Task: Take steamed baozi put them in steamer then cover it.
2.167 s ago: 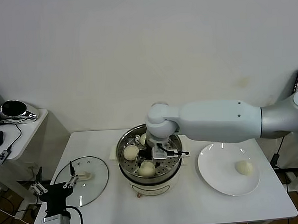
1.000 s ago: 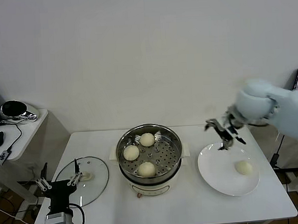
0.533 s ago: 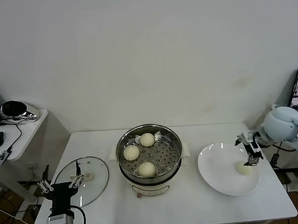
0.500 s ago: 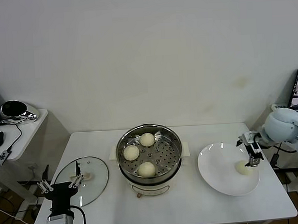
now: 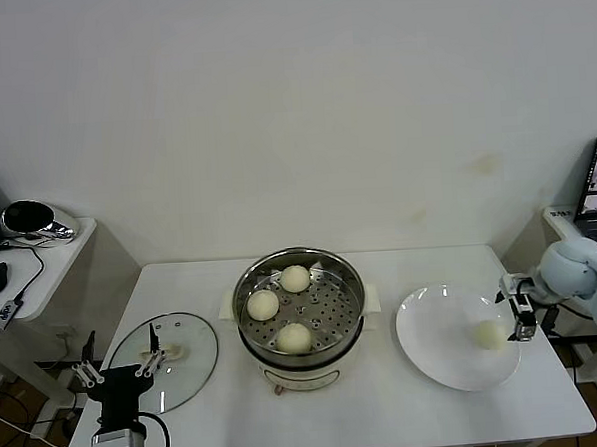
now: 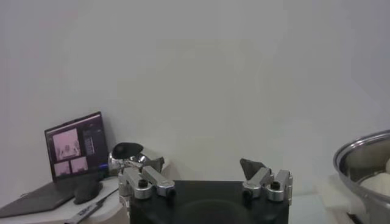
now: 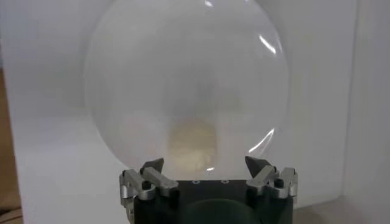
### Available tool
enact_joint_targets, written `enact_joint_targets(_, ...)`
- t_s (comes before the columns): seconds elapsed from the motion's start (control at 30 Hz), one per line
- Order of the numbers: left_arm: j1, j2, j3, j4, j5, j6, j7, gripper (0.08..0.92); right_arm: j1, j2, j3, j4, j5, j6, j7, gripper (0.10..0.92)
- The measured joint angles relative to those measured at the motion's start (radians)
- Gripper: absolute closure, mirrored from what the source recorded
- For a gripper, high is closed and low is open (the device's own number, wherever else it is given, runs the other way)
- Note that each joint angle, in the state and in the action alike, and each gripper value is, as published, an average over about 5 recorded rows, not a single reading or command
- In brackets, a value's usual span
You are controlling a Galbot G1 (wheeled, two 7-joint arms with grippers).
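Three steamed baozi (image 5: 294, 337) lie on the perforated tray inside the steamer (image 5: 300, 319), which stands uncovered at the centre of the white table (image 5: 388, 409): one toward the back, one at the robot's left, one at the front. A fourth baozi (image 5: 490, 335) rests alone on the white plate (image 5: 434, 322) at the robot's right of the steamer, toward the plate's right edge. The right gripper (image 5: 521, 315) hangs just beside this bun, at the plate's right rim, its jaws spread wide and holding nothing; in the right wrist view the bun (image 7: 192, 143) lies ahead, between the two fingertips (image 7: 153, 170) but apart from them. The cover (image 5: 165, 359) lies flat on the table at the robot's left of the steamer, handle up. The left gripper (image 5: 114, 371) is parked at the table's front left corner, over the cover's near edge, jaws likewise wide and empty.
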State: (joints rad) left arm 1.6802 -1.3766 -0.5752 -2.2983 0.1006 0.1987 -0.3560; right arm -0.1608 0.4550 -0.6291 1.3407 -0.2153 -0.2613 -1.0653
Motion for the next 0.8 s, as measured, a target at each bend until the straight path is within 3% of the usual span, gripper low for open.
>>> enact_joint_targets(0.63, 0.0, -0.004, -0.001, 0.001, 0.001, 0.001, 0.002, 0.177, -0.069, 0.115, 0.062, -0.134, -0.047, 0.019, 0.009, 0.205)
enact_joint_targets(0.8, 0.0, -0.006, 0.0, 0.001, 0.001, 0.001, 0.002, 0.177, -0.076, 0.125, 0.066, -0.145, -0.054, 0.019, 0.008, 0.249)
